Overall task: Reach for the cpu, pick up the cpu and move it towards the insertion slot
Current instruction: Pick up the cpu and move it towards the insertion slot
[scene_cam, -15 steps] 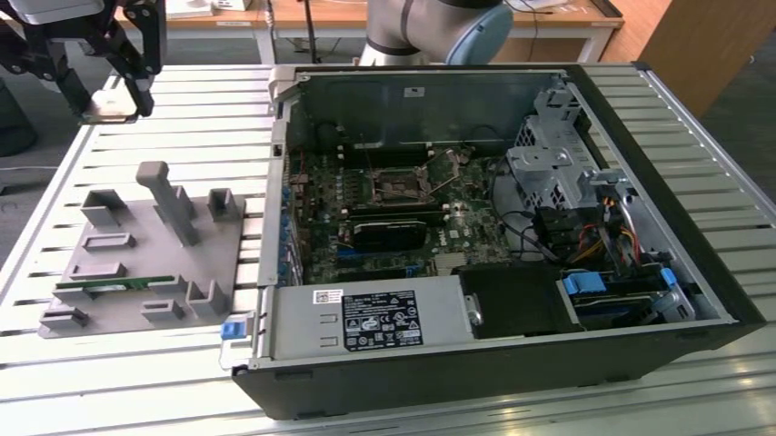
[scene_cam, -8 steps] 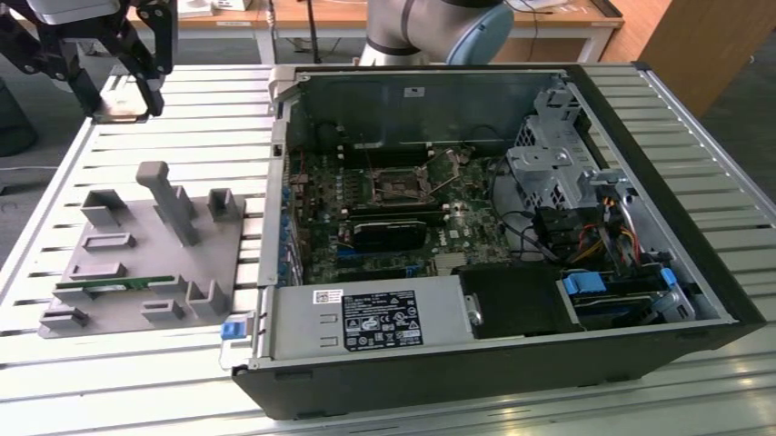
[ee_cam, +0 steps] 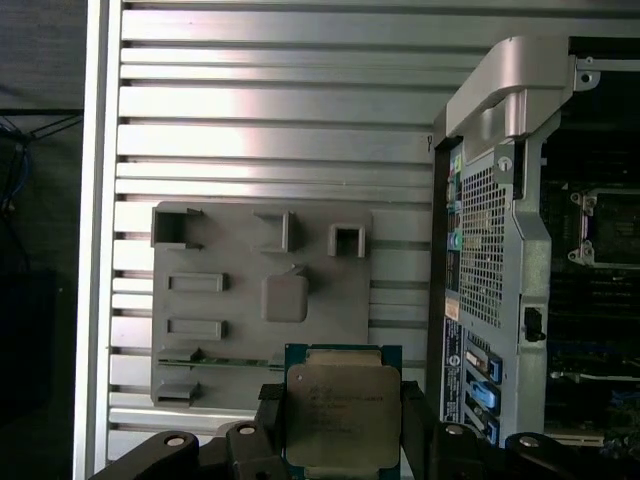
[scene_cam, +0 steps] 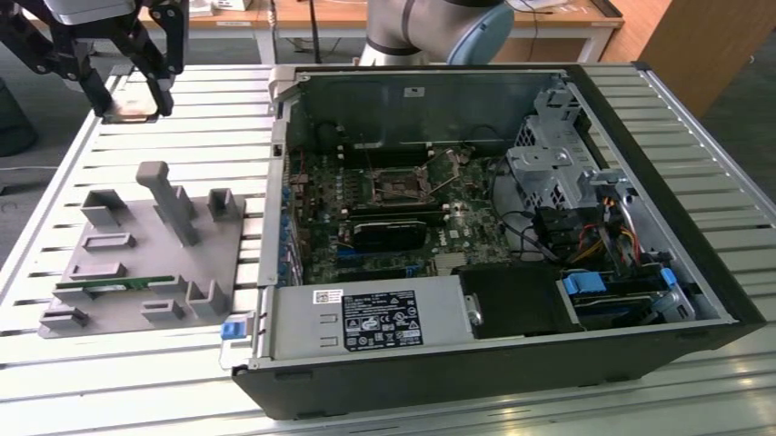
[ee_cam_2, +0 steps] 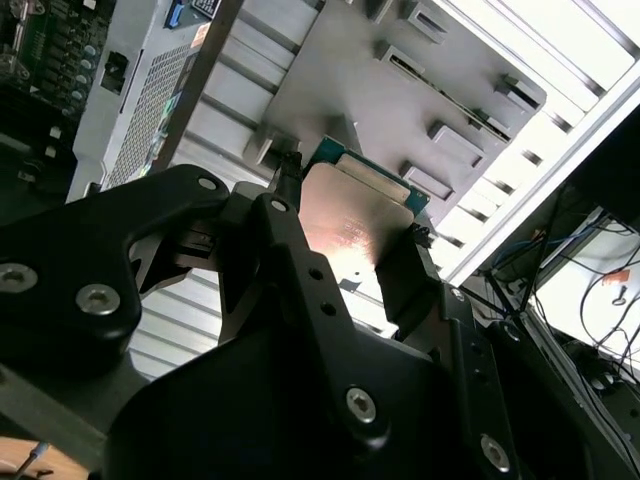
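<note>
At the exterior view's left, the hand is seen raised above the slatted counter. Its two fingers are pinched on opposite edges of the cpu, which is held flat and clear of every surface. In both wrist views the chip's silver lid is shown between the black fingers, with a thin green rim exposed at its free edge. Nearer the camera in the exterior view, the grey holder plate lies on the counter, with a green memory stick seated in it. Further to the right stands the open computer case. Inside it the insertion slot is seen, silver-framed and dark-centred, well apart from the hand.

The cpu is judged to be light, stiff and thin, with a smooth metal top that could slide in a slack grip. Its underside is taken to be fragile. A hold by the edges, as seen here, is therefore judged the right one, with the chip kept level and only moderate pressure applied.
</note>
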Controlling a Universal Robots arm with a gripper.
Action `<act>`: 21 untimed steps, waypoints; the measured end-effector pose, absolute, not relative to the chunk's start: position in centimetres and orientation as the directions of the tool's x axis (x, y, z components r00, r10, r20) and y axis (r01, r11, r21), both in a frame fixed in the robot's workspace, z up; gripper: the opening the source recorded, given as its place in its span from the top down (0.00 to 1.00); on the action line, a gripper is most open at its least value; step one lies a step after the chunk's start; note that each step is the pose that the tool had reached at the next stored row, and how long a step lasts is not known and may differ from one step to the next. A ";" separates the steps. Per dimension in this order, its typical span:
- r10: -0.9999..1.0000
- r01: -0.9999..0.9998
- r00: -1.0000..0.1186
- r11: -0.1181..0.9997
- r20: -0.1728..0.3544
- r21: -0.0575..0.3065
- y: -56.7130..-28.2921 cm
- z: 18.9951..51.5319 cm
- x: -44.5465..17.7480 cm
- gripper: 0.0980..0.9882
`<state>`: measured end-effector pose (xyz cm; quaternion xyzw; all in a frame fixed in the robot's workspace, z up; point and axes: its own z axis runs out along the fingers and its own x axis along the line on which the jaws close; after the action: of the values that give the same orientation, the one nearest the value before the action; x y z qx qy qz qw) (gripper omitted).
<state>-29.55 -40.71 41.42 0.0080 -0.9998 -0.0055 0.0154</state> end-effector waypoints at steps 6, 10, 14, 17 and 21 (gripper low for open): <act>-0.016 -0.016 -0.999 1.000 0.031 0.011 -40.7 41.4 -29.1 0.50; -0.016 -0.016 -0.999 1.000 0.031 0.011 -40.7 41.4 -28.8 0.50; -0.016 -0.016 -0.999 1.000 0.031 0.011 -40.7 41.4 -28.5 0.50; -0.016 -0.016 -0.999 1.000 0.031 0.011 -40.7 41.4 -28.3 0.50; -0.016 -0.016 -0.999 1.000 0.031 0.011 -40.7 41.4 -27.8 0.50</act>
<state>-27.84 -40.71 41.42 0.0080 -0.9998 -0.0055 0.0154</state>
